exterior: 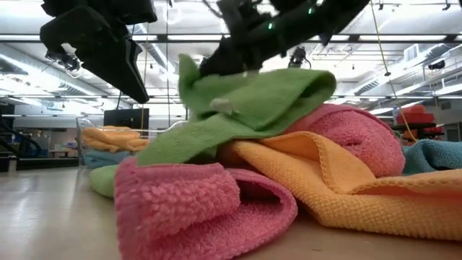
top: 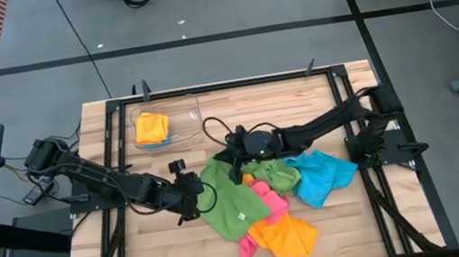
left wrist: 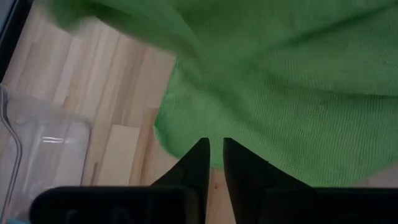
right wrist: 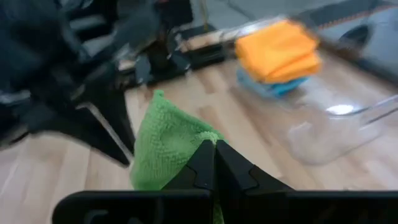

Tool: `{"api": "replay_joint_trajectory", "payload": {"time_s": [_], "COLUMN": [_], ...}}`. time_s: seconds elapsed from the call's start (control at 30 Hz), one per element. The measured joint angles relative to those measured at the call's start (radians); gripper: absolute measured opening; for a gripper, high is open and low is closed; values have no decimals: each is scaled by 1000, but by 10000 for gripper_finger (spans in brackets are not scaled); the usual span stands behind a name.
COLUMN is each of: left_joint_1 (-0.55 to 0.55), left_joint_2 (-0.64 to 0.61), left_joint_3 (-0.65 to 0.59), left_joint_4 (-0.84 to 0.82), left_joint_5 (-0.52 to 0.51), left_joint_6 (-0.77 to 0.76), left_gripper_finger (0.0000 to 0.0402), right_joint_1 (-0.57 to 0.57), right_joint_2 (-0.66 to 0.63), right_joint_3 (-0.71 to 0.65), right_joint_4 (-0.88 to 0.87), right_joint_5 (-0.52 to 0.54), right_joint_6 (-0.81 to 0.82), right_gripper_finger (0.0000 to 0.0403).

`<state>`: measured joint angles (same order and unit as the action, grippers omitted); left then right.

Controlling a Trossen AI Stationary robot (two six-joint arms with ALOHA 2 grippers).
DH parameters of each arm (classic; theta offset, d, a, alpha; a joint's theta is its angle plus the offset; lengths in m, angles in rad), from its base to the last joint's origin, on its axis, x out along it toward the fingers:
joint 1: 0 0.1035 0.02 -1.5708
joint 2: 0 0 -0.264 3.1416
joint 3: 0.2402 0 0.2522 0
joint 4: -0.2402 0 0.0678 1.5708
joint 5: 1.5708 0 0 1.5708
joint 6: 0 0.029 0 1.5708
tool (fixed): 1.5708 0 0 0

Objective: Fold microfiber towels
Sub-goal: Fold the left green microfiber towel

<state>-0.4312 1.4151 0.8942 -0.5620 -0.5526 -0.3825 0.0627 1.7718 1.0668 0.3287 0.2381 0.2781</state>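
We see the right gripper (top: 235, 153) clamped on a corner of the green towel (top: 233, 199), lifting it off the heap of pink (exterior: 195, 206), orange (exterior: 361, 191) and blue towels (top: 323, 175) at mid-table. The left gripper (left wrist: 214, 146) sits at the green towel's edge, fingers a narrow slit apart; whether they pinch cloth, we cannot tell.

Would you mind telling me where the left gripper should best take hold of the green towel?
Probably the green towel's free edge facing the left gripper, approached from that left side: the right gripper pinches the far corner, so this edge hangs loose above the table.
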Motion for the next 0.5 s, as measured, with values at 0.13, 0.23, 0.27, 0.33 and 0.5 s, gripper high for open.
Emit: {"api": "replay_joint_trajectory", "payload": {"time_s": [0.13,0.23,0.27,0.33,0.5], "left_joint_1": [0,0,0,0,0], "left_joint_2": [0,0,0,-1,-1], "left_joint_3": [0,0,0,0,1], "left_joint_4": [-4,-4,-4,-6,-11], "left_joint_5": [0,0,0,0,0], "left_joint_6": [0,0,0,0,-11], "left_gripper_finger": [53,56,56,56,51], "right_joint_1": [-20,-32,-33,-32,-41], "right_joint_2": [86,134,144,168,212], "right_joint_3": [18,57,70,102,155], "right_joint_4": [34,30,15,-20,-121], "right_joint_5": [-43,-56,-57,-59,-59], "right_joint_6": [10,11,11,10,8], "right_gripper_finger": [11,11,11,11,50]}}
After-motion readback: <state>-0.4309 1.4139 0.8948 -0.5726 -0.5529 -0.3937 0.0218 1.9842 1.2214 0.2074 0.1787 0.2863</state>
